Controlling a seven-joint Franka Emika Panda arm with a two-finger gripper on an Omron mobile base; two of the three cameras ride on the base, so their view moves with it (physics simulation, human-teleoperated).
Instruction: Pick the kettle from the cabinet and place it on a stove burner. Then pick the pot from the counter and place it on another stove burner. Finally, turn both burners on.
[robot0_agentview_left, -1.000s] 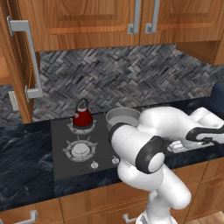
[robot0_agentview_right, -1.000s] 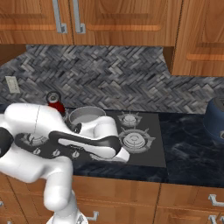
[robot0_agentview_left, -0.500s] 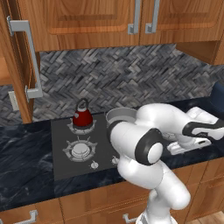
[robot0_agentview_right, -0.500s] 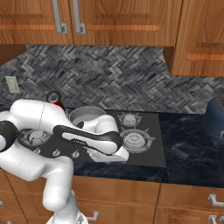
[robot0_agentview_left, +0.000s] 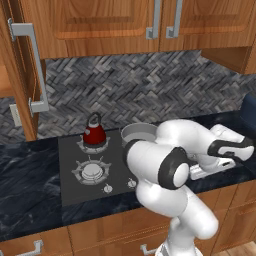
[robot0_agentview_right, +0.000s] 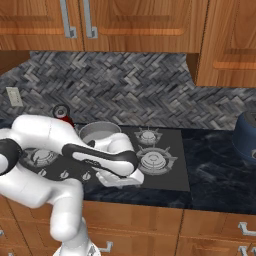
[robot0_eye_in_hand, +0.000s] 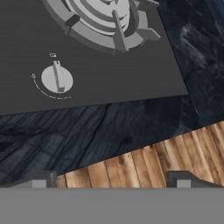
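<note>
Two flanking views; close overhead cooktop (robot0_eye_in_hand: 109, 74)

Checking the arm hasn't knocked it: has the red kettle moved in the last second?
No. The kettle stands where it was, at the rear left of the cooktop, with the same gap to the pot beside it.

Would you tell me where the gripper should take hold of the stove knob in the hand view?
Grip the knob across its raised centre bar, coming straight down from above the cooktop. The bar is narrow and upstanding, so the open gripper can pinch its two flat sides.
</note>
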